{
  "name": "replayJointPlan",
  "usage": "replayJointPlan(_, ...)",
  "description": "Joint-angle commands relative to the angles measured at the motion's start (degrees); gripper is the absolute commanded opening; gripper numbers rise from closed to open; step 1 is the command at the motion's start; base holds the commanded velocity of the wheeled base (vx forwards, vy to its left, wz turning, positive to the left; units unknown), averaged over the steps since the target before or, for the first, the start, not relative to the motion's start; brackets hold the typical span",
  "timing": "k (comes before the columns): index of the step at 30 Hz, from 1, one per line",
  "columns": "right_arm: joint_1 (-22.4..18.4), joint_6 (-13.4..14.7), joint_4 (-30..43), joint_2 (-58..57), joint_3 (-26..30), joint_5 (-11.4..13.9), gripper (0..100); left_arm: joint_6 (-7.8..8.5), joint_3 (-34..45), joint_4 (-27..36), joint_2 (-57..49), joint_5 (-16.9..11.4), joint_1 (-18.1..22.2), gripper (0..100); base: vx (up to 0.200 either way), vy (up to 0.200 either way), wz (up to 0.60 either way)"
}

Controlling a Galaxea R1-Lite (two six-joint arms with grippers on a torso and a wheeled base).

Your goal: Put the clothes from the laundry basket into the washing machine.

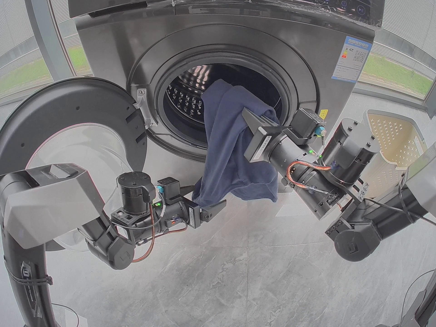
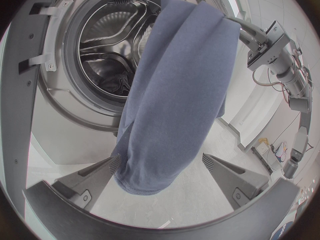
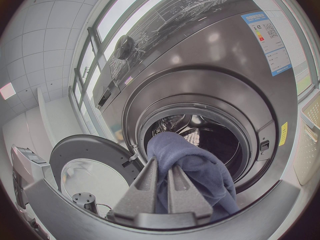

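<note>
Navy blue garment (image 1: 231, 155) hangs clamped in the closed right gripper (image 1: 249, 116), which holds it just in front of the washing machine's open drum (image 1: 188, 98). Below, the left gripper (image 1: 213, 207) is spread wide, one jaw on either side of the garment's lower hem.

Room: daylit, windows along one side, tiled floor.
Floor (image 1: 254, 269) of grey stone-look tiles, thin joints, slight gloss. Windows (image 1: 32, 64) have grey frames, with grass (image 1: 399, 71) outside. Ceiling (image 3: 40, 24) is white grid panels, with one lit panel (image 3: 7, 90). White wall (image 3: 63, 114) beside the windows. Cables (image 2: 276, 149) on the floor by the far wall.
</note>
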Motion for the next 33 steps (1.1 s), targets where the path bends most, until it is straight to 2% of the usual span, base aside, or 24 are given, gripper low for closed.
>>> replayJointPlan(1, 0.0, 0.0, 0.0, 0.0, 0.1, 0.0, 0, -0.01, -1.4, 0.0, 1.8, 0.7, -0.8, 100, 0.000, 0.000, 0.00)
replayJointPlan(3, 0.0, 0.0, 0.0, 0.0, 0.1, 0.0, 0, -0.01, -1.6, 0.0, 2.2, 0.9, -0.8, 100, 0.000, 0.000, 0.00)
replayJointPlan(4, 0.0, 0.0, 0.0, 0.0, 0.1, 0.0, 0, -0.01, -2.2, -0.4, 2.8, 1.1, -0.9, 0, 0.000, 0.000, 0.00)
replayJointPlan(11, -0.1, 0.1, 0.0, 0.1, 0.1, 0.0, 0, -0.10, -3.6, -2.4, 3.9, 2.6, -1.2, 0, 0.000, 0.000, 0.00)
replayJointPlan(21, -0.5, 0.2, 0.0, 0.5, 0.1, -0.1, 0, -0.10, 3.4, -8.5, 1.2, 3.3, -3.3, 0, 0.000, 0.000, 0.00)
replayJointPlan(27, -0.6, 0.2, -0.1, 0.5, 2.3, 0.1, 0, 0.08, 13.2, -11.2, -9.2, 2.5, -5.0, 0, 0.000, 0.000, 0.00)
replayJointPlan(33, -0.4, 0.2, -2.6, 0.6, 6.1, 0.7, 0, 0.08, 21.0, -13.7, -14.2, 0.8, -7.7, 0, 0.000, 0.000, 0.00)
